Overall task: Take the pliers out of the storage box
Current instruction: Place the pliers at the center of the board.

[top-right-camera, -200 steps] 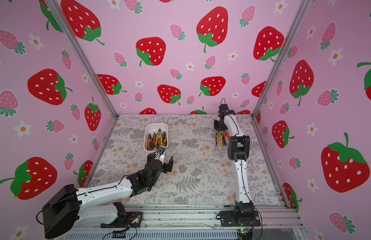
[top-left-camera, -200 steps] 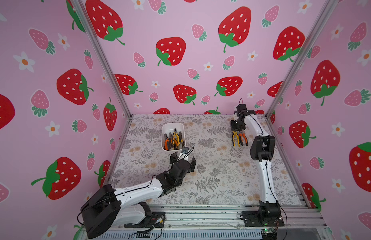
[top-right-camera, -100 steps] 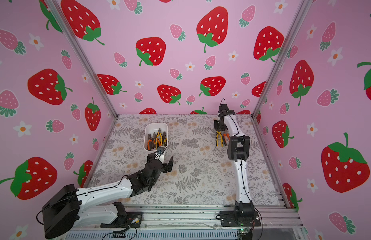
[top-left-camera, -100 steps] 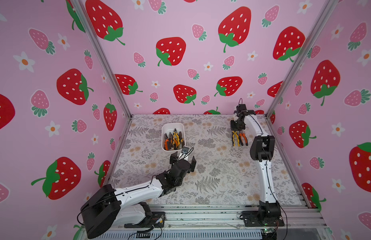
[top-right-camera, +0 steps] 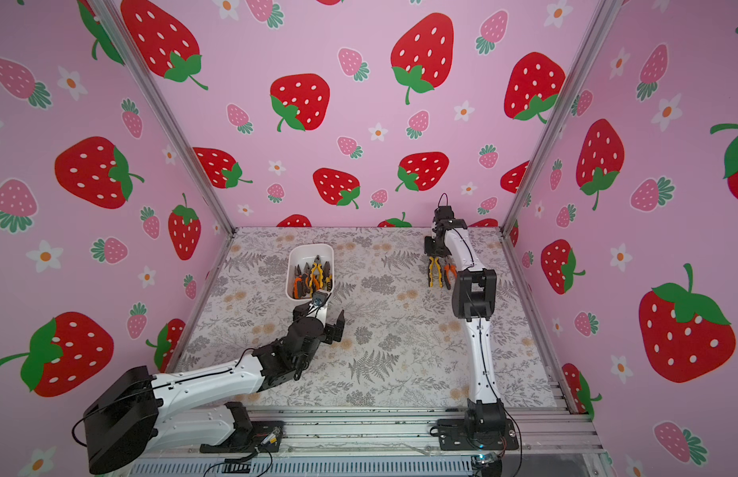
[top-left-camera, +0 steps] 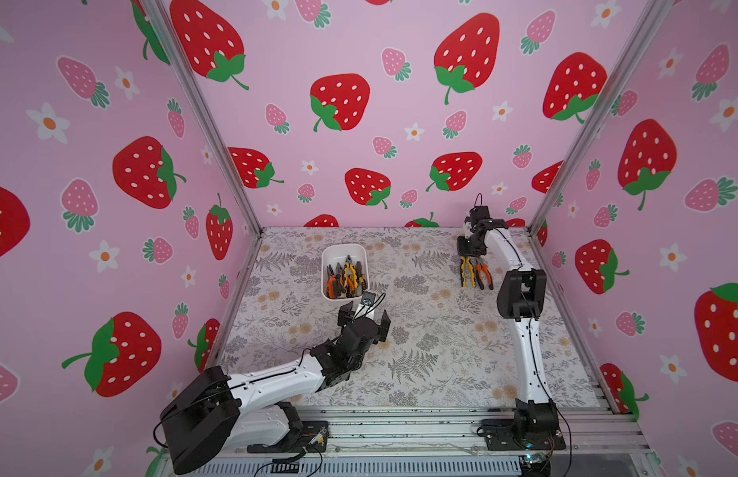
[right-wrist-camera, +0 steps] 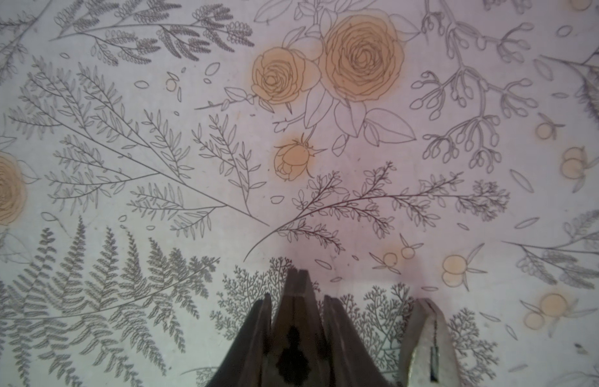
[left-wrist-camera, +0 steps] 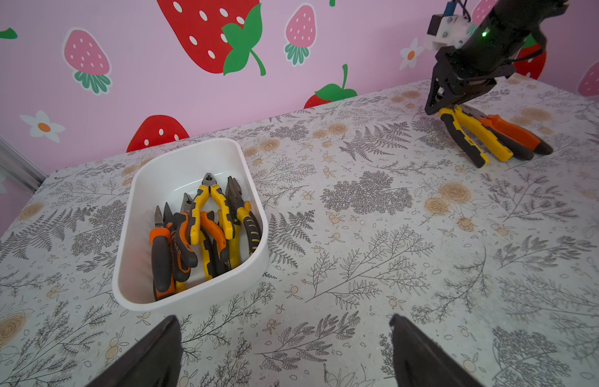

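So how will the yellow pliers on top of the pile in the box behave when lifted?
The yellow pliers, metal-headed, are probably stiff and heavy for their size. Their spread handles may pivot. Lying across other pliers in the storage box, they could drag those.

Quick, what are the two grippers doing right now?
Left gripper: open, holding nothing.
Right gripper: close around the head of the yellow pliers; cannot tell whether it grips them.

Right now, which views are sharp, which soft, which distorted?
Right wrist view: soft and hazy, the pliers blurred up close. Left wrist view: sharp, the storage box evenly lit. In both top views: wide-angle lens splays the frame post.
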Robot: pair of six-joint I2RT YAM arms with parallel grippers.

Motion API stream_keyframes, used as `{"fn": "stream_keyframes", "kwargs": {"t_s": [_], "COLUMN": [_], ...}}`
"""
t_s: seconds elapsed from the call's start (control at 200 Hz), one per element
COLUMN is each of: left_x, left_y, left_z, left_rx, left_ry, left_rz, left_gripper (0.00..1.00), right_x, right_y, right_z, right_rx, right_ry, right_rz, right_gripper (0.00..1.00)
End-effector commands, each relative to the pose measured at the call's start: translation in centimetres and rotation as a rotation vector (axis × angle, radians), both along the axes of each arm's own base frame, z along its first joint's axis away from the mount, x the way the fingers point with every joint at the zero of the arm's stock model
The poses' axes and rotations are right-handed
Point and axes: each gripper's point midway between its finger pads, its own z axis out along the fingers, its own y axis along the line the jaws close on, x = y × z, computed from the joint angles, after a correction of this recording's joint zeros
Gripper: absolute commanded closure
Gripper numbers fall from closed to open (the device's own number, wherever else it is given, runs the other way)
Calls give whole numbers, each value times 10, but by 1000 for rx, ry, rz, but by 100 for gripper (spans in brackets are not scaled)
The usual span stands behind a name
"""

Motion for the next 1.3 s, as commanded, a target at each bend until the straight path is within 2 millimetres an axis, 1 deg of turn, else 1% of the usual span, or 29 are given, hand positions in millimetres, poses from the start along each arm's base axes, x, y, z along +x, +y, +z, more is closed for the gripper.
{"fn": "stream_keyframes", "kwargs": {"t_s": [0.0, 0.19, 0.465, 0.6, 0.68, 0.73, 0.745, 0.755, 0.785, 0.87, 0.925, 0.98, 1.02, 1.1, 1.18, 1.185, 1.205, 1.255, 1.286, 1.296], "left_x": [5, 4, 4, 4, 4, 4, 4, 4, 4, 6, 7, 8, 8, 9, 8, 8, 8, 8, 9, 9], "left_y": [-4, -4, -3, -3, -3, -3, -3, -3, -3, -5, -8, -10, -11, -11, -8, -8, -7, -4, -2, -2], "left_z": [16, 17, 17, 17, 17, 17, 17, 17, 17, 17, 16, 15, 15, 14, 14, 14, 15, 15, 15, 15], "left_rx": [-28, -30, -31, -29, -28, -27, -27, -26, -26, -16, -5, 4, 7, 10, 5, 5, 3, -2, -3, -3], "left_ry": [-27, -29, -30, -31, -31, -31, -31, -30, -31, -25, -18, -10, -5, -2, -2, -2, -2, -2, 0, 1], "left_rz": [0, -1, 1, 0, 2, 3, 2, 2, 2, -2, -6, -13, -16, -9, 5, 7, 11, 30, 38, 39], "left_gripper": [3, 3, 3, 3, 3, 3, 3, 3, 3, 3, 3, 4, 5, 6, 6, 6, 6, 6, 5, 5], "right_x": [1, -3, -4, -1, 1, 1, -2, 1, 1, -6, -14, -27, -39, -70, -109, -109, -122, -146, -162, -167], "right_y": [6, 6, 6, 6, 2, 2, 2, 3, 4, 7, 11, 19, 24, 35, 51, 51, 57, 67, 78, 80], "right_z": [-4, -8, -9, -3, 10, 25, 28, 33, 43, 77, 101, 122, 136, 153, 158, 158, 160, 156, 155, 152], "right_rx": [21, 20, 21, 13, -11, -26, -31, -31, -36, -30, -9, 15, 24, 40, 72, 72, 86, 96, 100, 96], "right_ry": [2, 27, 32, 10, -39, -82, -81, -103, -131, -190, -226, -255, -273, -297, -311, -311, -318, -324, -335, -334], "right_rz": [7, 0, 2, 1, -19, -27, -28, -30, -34, -49, -58, -52, -46, -33, -15, -15, -10, 2, 25, 32], "right_gripper": [69, 69, 68, 69, 69, 69, 68, 68, 68, 68, 68, 68, 68, 68, 68, 68, 68, 69, 68, 69]}}
